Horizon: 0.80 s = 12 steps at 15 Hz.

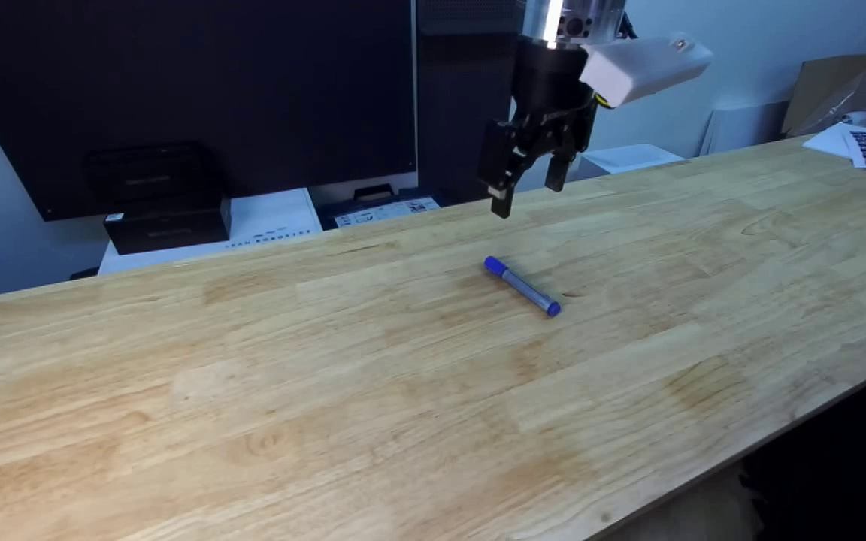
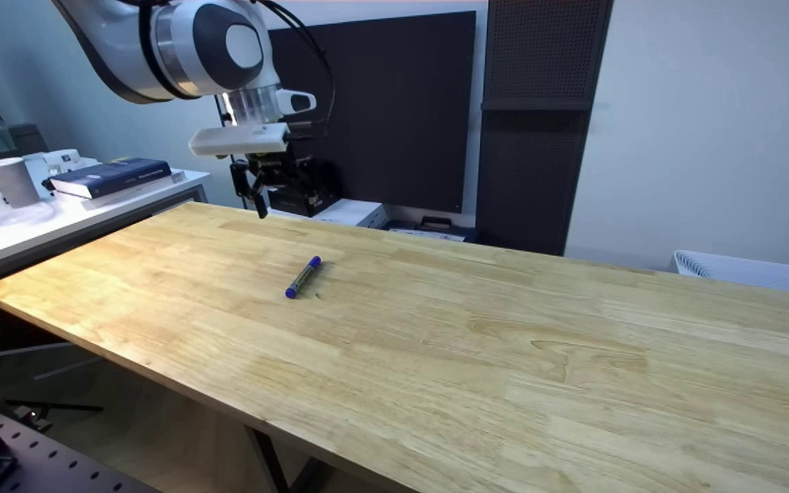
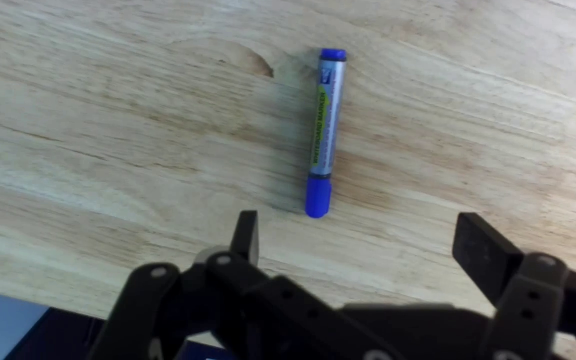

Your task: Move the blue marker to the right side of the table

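Marker job: no grasp yet

We'd call it early days. The blue marker (image 3: 325, 127) lies on the bench (image 2: 435, 383), nearer the far edge, and our hand (image 3: 358, 236) hangs up on its far-edge side, spread wide, holding nothing. Grasp, carry and set-down by the right edge are all left, we reckon. Containers: paper cup (image 2: 14, 182) on a side desk (image 2: 59, 220), white tub (image 2: 764, 276) past the far edge; bad angle, so we can't tell what's inside.
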Motion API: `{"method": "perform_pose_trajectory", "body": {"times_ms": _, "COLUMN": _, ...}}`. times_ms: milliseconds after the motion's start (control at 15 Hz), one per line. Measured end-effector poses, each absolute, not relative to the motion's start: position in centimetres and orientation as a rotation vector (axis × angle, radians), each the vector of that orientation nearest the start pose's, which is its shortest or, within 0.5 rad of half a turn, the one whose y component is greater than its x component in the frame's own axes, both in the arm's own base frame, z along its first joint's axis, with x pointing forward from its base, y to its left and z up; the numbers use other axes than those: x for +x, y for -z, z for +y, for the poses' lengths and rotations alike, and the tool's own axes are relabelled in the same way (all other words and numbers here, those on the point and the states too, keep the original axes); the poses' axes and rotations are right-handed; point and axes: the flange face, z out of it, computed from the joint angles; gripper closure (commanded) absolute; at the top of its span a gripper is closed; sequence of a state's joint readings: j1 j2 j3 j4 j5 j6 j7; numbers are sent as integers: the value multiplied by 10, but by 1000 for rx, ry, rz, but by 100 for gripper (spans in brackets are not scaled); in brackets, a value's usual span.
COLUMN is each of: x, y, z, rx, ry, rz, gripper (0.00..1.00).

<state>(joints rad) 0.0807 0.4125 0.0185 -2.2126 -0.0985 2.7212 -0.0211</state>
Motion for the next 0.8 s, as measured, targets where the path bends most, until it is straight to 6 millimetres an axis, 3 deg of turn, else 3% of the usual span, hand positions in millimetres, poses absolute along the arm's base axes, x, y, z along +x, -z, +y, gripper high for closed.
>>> {"method": "perform_pose_trajectory", "body": {"times_ms": 333, "x": 552, "y": -183, "z": 32, "rx": -3190, "ry": 207, "rz": -281, "gripper": 0}}
{"method": "perform_pose_trajectory", "body": {"times_ms": 800, "x": 530, "y": -142, "z": 42, "rx": -3155, "ry": 54, "rz": -197, "gripper": 0}}
